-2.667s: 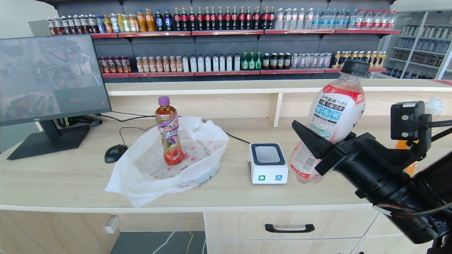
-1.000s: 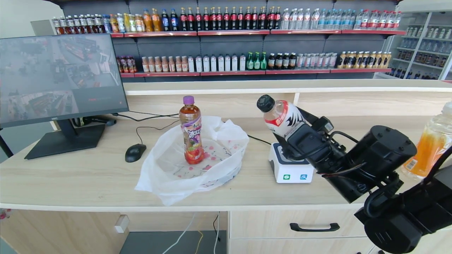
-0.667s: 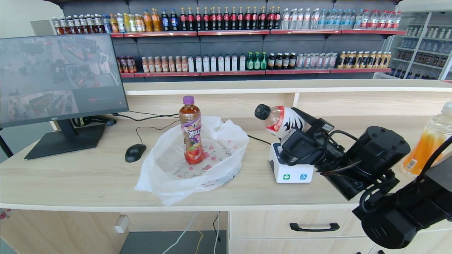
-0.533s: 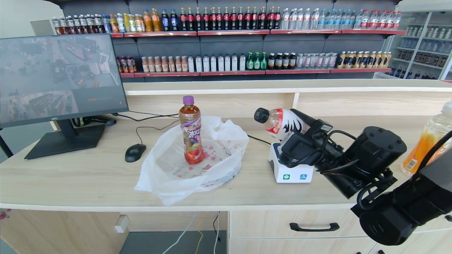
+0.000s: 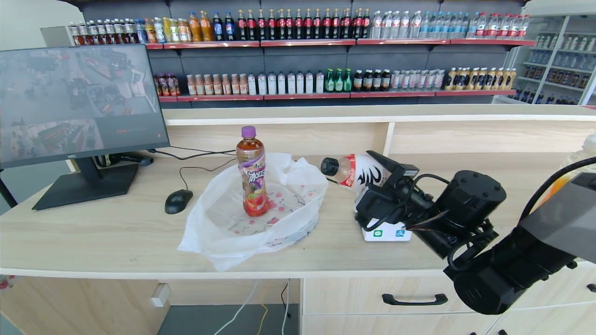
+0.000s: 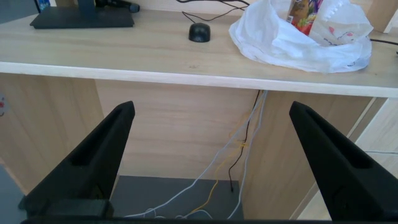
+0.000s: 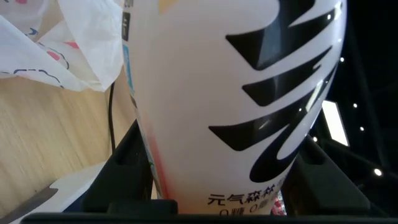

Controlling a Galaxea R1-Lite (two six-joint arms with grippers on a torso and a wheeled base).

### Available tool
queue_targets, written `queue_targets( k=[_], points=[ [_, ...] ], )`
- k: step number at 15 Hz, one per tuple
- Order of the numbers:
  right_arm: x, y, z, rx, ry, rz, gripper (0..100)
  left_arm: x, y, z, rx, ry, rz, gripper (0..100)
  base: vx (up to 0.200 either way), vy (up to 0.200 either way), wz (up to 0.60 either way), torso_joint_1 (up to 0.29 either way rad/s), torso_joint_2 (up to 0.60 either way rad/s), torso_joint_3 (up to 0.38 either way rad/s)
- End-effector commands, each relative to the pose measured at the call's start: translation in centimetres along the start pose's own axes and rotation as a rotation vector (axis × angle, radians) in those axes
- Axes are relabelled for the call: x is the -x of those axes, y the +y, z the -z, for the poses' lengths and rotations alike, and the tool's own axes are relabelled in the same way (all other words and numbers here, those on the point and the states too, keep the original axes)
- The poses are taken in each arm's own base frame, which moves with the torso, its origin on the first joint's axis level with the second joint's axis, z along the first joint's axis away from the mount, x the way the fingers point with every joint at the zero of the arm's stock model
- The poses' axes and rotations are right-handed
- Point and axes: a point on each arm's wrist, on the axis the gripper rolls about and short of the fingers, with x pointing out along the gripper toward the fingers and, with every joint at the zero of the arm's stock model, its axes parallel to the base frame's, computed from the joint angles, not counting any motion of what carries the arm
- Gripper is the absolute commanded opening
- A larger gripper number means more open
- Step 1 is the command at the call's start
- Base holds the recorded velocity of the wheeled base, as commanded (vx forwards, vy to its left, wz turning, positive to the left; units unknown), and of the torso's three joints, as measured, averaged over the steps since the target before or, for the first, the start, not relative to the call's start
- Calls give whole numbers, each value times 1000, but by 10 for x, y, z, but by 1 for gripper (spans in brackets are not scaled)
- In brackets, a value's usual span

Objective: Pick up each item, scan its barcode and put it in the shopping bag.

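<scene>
Head view had my right pincer (image 5: 372, 181) clamped on the white-labelled bottle (image 5: 361, 173), one finger above its body and one below, and in the right wrist view that bottle (image 7: 249, 93) sat snug between the two dark fingers. It was tipped almost flat, with its black cap pointing toward the shopping bag (image 5: 233, 228), and it hung just over the white scanner (image 5: 382, 231), close above the scanner's top face; I could not tell whether they touched. I judged this to be the scanning step, or its very end, though none of my views showed whether the barcode faced the scanner window. The bag lay spread open on the counter (image 5: 93, 237) just to the left of the scanner, with a purple-capped bottle (image 5: 252, 172) standing upright in its middle. My left pincer (image 6: 214, 162) hung spread apart with nothing in it, low in front of the counter's edge, with the bag (image 6: 298, 46) above it on the counter. The next move, as I saw it, called for carrying the bottle left over the bag's near rim, turning it upright and lowering it beside the standing bottle. It needed enough clearance not to topple that bottle or drag the thin plastic, and only then could the fingers let go.
</scene>
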Motion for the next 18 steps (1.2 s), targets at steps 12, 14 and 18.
queue_targets(
  k=[12,14,18],
  points=[
    [-4,13,16,12,3,-39,0,0,0,0,0,0,-2,100,0,0,0,0,0,0],
    [-4,11,17,14,-2,-37,0,0,0,0,0,0,0,100,0,0,0,0,0,0],
    [-4,10,17,19,-3,-34,0,0,0,0,0,0,0,100,0,0,0,0,0,0]
  ],
)
